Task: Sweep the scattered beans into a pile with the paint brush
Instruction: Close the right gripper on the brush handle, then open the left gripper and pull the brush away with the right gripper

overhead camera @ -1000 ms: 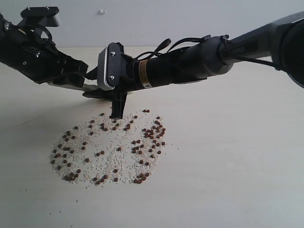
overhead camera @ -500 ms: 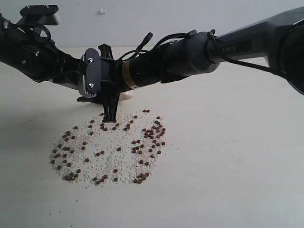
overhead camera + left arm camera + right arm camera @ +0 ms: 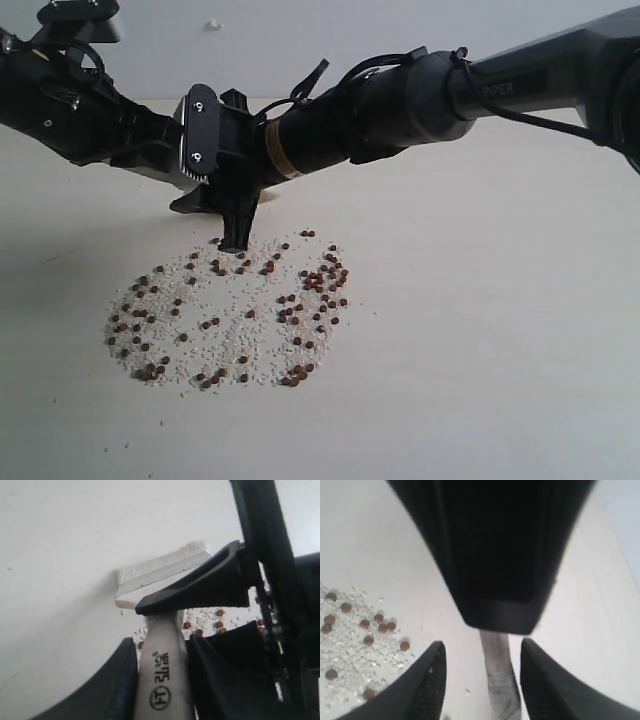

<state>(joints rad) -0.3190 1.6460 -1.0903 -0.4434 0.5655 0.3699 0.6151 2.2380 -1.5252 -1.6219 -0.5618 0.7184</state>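
The beans (image 3: pixel 318 281) lie scattered among white crumbs in a round patch on the pale table (image 3: pixel 480 330). My left gripper (image 3: pixel 161 645) is shut on the cream handle of the paint brush (image 3: pixel 162 675). The brush's ferrule and off-white bristles (image 3: pixel 160 567) are held above the table at the patch's far edge. My right gripper (image 3: pixel 238 228) reaches across and points down at that same edge. In the right wrist view the right gripper (image 3: pixel 482 646) is open, with the handle (image 3: pixel 499 680) standing between its fingers and apart from both. In the exterior view the brush is hidden behind the arms.
One black finger (image 3: pixel 200 590) of the right gripper crosses over the brush just behind the ferrule. Both arms crowd together at the table's back left. More beans (image 3: pixel 367 625) and crumbs lie beside the right fingers. Bare tabletop extends to the right and front.
The right arm has swung left and rolled, bringing its wrist up against the left arm, while its fingers stayed at the patch's far edge. The beans have not moved.
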